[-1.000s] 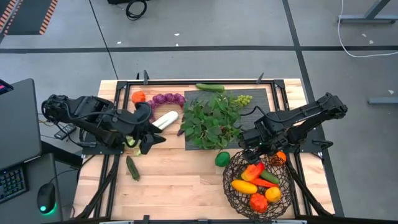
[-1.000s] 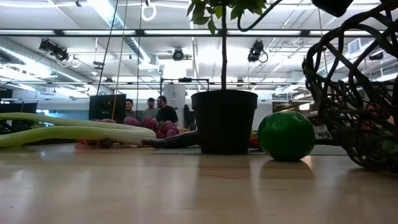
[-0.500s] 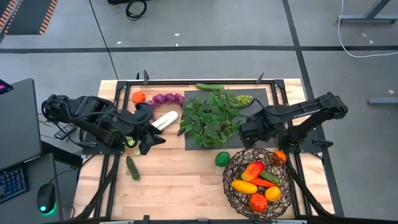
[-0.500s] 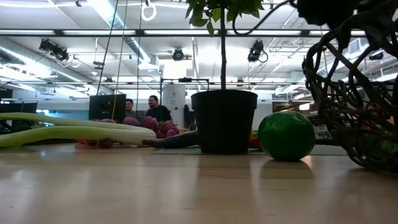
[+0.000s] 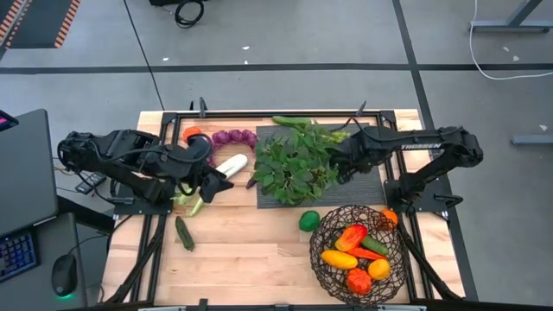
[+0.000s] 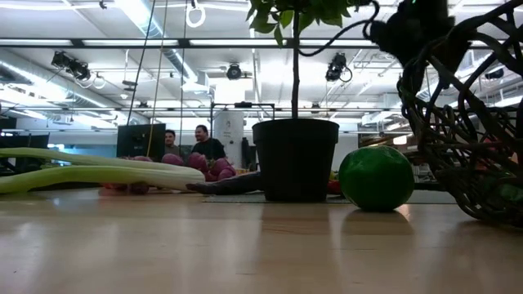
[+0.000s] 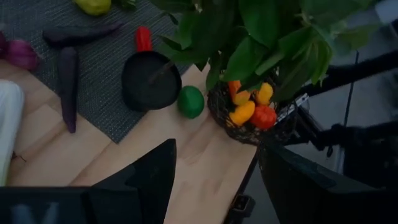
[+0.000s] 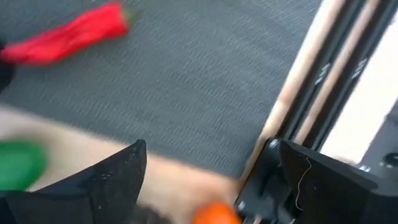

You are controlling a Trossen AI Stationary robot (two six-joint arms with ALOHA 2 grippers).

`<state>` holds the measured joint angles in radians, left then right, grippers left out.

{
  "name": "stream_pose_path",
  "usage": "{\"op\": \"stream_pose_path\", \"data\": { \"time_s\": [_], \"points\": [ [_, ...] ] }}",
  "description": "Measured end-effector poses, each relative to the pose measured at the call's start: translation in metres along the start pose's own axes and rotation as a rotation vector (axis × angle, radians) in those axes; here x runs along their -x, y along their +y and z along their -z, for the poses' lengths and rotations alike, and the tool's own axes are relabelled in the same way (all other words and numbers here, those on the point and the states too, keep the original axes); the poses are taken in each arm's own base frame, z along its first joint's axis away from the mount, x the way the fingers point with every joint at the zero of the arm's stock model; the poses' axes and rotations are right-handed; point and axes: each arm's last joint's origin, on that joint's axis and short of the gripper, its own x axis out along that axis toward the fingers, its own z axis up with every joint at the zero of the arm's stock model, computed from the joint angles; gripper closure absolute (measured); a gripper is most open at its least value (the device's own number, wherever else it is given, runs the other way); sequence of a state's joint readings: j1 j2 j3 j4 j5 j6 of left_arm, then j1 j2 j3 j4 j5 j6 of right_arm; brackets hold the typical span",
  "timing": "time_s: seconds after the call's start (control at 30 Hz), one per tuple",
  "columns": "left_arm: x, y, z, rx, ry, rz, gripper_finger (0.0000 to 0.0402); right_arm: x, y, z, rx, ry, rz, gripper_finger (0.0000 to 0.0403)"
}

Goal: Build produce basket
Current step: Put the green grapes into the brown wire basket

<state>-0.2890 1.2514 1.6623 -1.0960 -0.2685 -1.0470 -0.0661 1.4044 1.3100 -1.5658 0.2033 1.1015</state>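
basket (image 6: 466,122) cropped, chili (image 8: 65,37) blurred — leek (image 6: 90,167) cut off

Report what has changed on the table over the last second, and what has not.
The right tool left the spot over the basket's back rim and swung toward the far side of the mat, beside the potted plant, open and empty. The left tool edged slightly toward the leek. Nothing was picked up or released; the basket's produce, lime and cucumber stayed put.
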Motion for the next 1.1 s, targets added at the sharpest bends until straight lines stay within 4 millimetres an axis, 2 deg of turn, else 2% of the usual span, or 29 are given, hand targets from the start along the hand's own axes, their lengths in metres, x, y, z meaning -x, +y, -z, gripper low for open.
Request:
{"op": "stream_pose_path", "data": {
  "time_s": [0.17, 0.37, 0.67, 0.83, 0.97, 1.1],
  "points": [
    [-0.003, -0.001, 0.001, 0.039, 0.000, -0.008, 0.0170, -0.022, -0.015, -0.030, -0.017, 0.002, 0.025, 0.0043],
    [-0.006, -0.002, 0.001, 0.053, -0.013, -0.026, 0.0170, -0.045, -0.026, -0.067, -0.085, -0.031, -0.117, 0.0046],
    [-0.019, -0.005, -0.001, 0.115, -0.053, -0.057, 0.0170, -0.069, -0.051, -0.110, -0.316, -0.160, -0.233, 0.0047],
    [-0.029, -0.009, -0.003, 0.128, -0.075, -0.054, 0.0170, -0.081, -0.061, -0.122, -0.347, -0.206, -0.296, 0.0047],
    [-0.037, -0.011, -0.007, 0.140, -0.091, -0.052, 0.0170, -0.094, -0.069, -0.123, -0.371, -0.174, -0.307, 0.0052],
    [-0.042, -0.010, -0.012, 0.153, -0.109, -0.063, 0.0170, -0.109, -0.069, -0.126, -0.253, -0.103, -0.321, 0.0055]
  ]
}}
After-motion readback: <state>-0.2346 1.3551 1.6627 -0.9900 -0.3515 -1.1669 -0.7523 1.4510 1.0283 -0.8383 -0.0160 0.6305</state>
